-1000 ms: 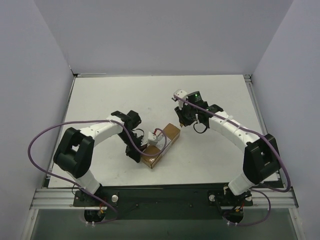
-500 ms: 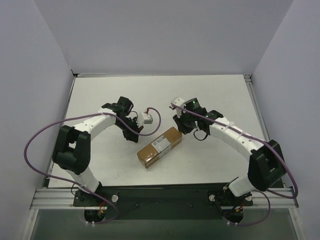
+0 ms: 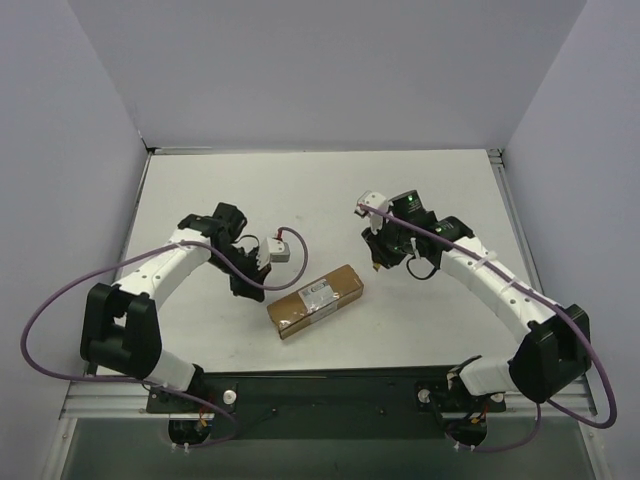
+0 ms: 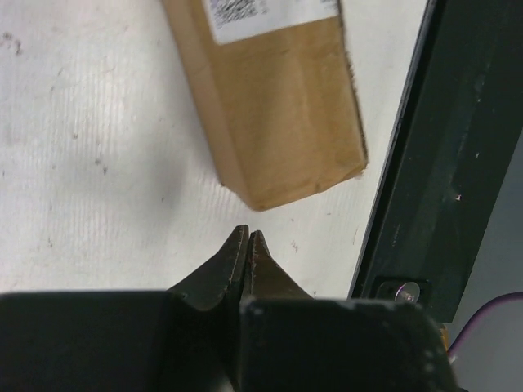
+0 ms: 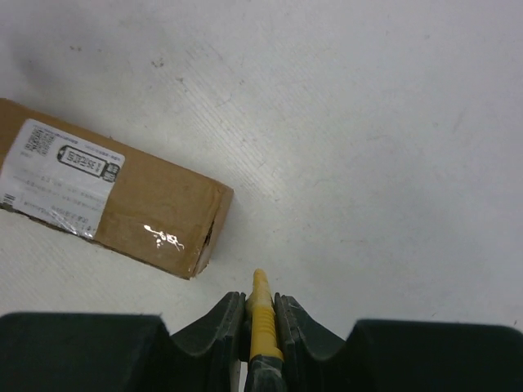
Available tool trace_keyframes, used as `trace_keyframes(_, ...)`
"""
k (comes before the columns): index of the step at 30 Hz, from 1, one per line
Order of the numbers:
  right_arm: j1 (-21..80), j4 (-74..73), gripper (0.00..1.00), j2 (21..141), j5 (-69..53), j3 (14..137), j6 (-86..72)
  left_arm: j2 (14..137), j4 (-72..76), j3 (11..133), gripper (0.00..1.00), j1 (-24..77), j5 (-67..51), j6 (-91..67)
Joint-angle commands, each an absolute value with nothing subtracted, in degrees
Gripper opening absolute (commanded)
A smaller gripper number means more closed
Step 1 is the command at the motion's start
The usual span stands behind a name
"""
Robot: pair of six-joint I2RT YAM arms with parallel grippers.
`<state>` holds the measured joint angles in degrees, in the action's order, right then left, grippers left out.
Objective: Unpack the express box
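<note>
The box (image 3: 316,300) lies flat on the white tabletop (image 3: 430,190), down toward the near edge and about midway between the two arms. It sits at a slant, its right end angled away from the bases. It's closed, with the white label (image 3: 318,292) facing up and a glossy strip of tape showing beside it in the right wrist view.

Over on the left arm (image 3: 170,262), the left jaws point down at the tabletop just beside the box's left end. In the wrist view they're pressed tight together with nothing between them, the tips near the box's corner but clear of it. The black rail (image 4: 425,163) of the near edge runs just past that end.

Now the right arm (image 3: 480,275): the right jaws hover off the box's far right end, apart from it. They're clamped on a yellow knife (image 5: 261,314), its tip poking out past the fingertips toward bare tabletop just right of the box's end flap. No contact with the card.
</note>
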<state>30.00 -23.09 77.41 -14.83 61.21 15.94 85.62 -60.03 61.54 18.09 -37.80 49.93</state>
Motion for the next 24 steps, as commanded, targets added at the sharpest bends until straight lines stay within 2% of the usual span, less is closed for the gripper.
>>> trace_keyframes(1, 29.45, -28.89, 0.00, 76.91, -27.22, 69.68, 30.65, 83.23, -59.25, 65.56, 0.00, 22.92, -43.75, 49.59)
trace_keyframes(3, 29.00, -30.93, 0.00, 76.90, -34.15, 72.58, 37.84, 83.84, -54.78, 68.37, 0.00, 24.25, -45.25, 42.91)
trace_keyframes(5, 28.83, -32.78, 0.00, 77.60, -35.33, 74.26, 39.89, 86.65, -55.28, 71.87, 0.00, 25.22, -50.08, 41.57)
trace_keyframes(9, 27.87, -33.66, 0.00, 81.99, -31.65, 75.94, 41.05, 92.98, -70.78, 76.11, 0.00, 24.88, -52.21, 51.48)
trace_keyframes(11, 27.16, -33.57, 0.00, 84.10, -29.45, 76.02, 39.56, 94.31, -77.48, 75.59, 0.00, 22.69, -51.95, 59.54)
trace_keyframes(15, 25.75, -30.51, 0.00, 91.03, -26.28, 76.82, 33.32, 90.72, -79.10, 68.84, 0.00, 21.18, -45.72, 67.14)
trace_keyframes(19, 26.36, -27.25, 0.00, 93.51, -25.75, 76.47, 30.32, 89.82, -79.19, 66.27, 0.00, 21.97, -43.15, 69.43)
trace_keyframes(24, 29.79, -27.68, 0.00, 91.23, -24.79, 71.99, 31.55, 92.28, -78.49, 63.90, 0.00, 25.48, -40.09, 69.87)
